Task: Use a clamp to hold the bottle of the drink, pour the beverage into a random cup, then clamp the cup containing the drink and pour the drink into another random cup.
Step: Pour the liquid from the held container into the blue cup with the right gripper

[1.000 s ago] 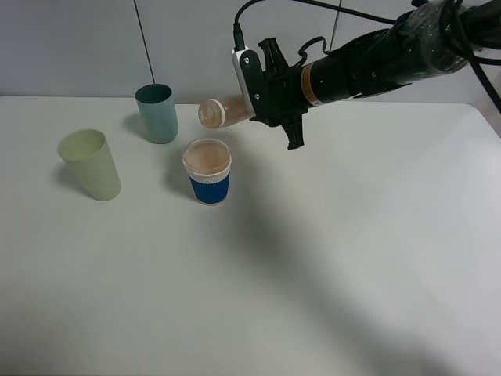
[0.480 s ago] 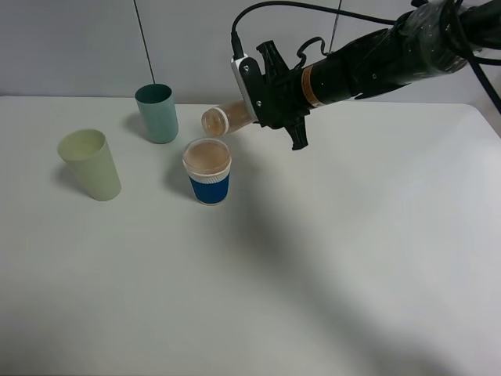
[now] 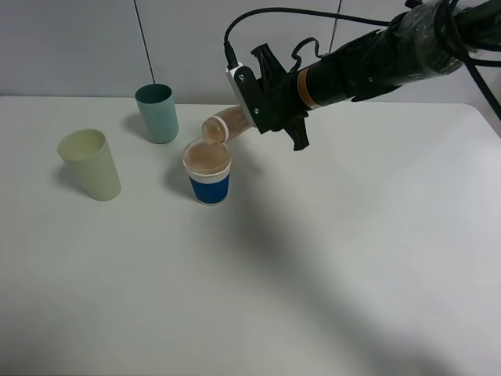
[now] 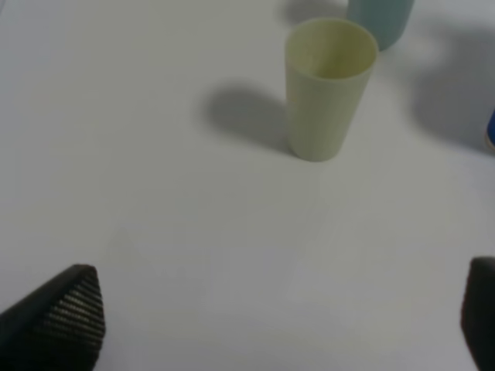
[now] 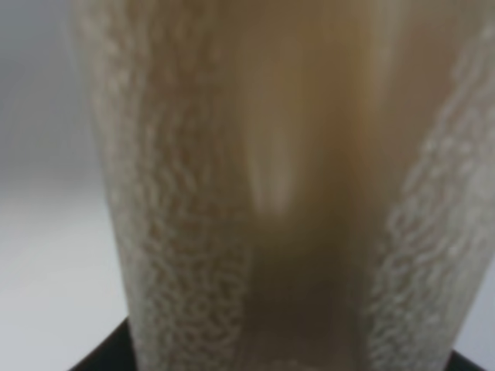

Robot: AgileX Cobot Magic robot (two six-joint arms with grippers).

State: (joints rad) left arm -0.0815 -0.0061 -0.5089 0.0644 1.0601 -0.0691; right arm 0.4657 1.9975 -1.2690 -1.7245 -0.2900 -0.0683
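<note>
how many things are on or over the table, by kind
cups: 3 (yellow-green cup, teal cup, blue-sleeved cup)
bottle: 1
total: 4

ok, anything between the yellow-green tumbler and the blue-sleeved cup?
Nothing: bare table between yellow-green tumbler and blue-sleeved cup, per the exterior high view.
</note>
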